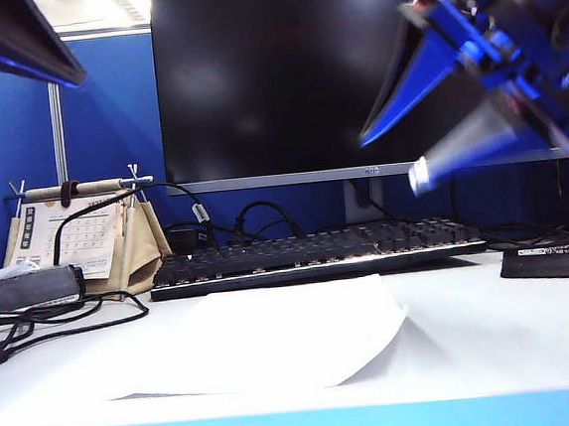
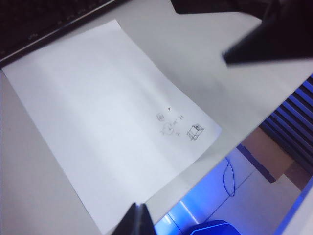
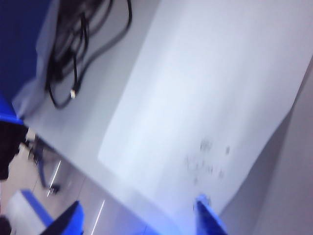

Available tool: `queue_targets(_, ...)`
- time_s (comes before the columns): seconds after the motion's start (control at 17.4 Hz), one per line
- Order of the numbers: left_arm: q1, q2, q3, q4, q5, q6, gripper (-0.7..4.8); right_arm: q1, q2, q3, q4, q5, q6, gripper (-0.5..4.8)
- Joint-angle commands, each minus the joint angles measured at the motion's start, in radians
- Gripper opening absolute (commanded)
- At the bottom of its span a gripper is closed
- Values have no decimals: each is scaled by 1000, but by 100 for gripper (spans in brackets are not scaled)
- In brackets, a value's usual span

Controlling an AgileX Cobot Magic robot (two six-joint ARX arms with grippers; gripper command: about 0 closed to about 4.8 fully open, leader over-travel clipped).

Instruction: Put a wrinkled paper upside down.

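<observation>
One sheet, the wrinkled paper (image 1: pixel 290 337), lies near the desk's (image 1: pixel 504 333) front edge, short side parallel to the keyboard (image 1: pixel 318 255) behind it, its right corner lifted. I see my right tool (image 1: pixel 395 163) hanging above and to the right of that corner, blurred, fingers spread and empty; it is the nearer arm. The left tool (image 2: pixel 138 221) shows one dark fingertip over the paper's front margin; I cannot tell its opening. Only the wrist views show small print facing up near one corner; the exterior view shows the curl.
</observation>
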Motion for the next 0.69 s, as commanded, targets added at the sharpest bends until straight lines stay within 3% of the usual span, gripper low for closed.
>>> queue_targets(0.06, 0, -2, 5, 23, -1, 8, 9, -2, 19, -26, -20, -34, 7, 274)
queue_targets(0.23, 0, -1, 5, 24, -1, 9, 9, -2, 22, -112, -12, -55, 56, 274)
queue_targets(0.4, 0, -1, 5, 24, -1, 9, 9, -1, 23, -193, 95, -105, 157, 274)
queue_targets(0.69, 0, -2, 5, 24, 0, 8, 9, -1, 98, -196, 227, -120, 201, 274)
